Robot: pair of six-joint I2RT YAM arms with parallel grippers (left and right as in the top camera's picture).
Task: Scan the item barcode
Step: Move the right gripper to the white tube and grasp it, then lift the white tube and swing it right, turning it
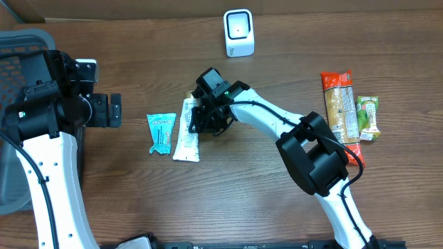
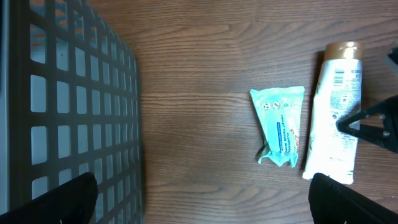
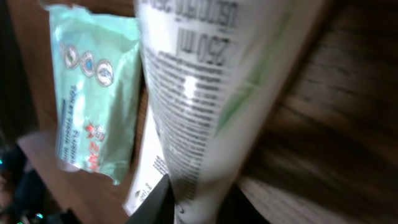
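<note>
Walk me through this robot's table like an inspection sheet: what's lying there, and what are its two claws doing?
Surface: brown wooden table, no spills seen.
Job's things: white tube with a gold cap, lying near the middle; white scanner standing at the far edge.
Clutter: teal packet beside the tube; orange snack bars and green packet on the right.
Grippers: left gripper open, holding nothing, next to the basket; right gripper down at the tube, grip not clear.
Cables: black cable along the right arm.
Surroundings: grey mesh basket at the left edge.
</note>
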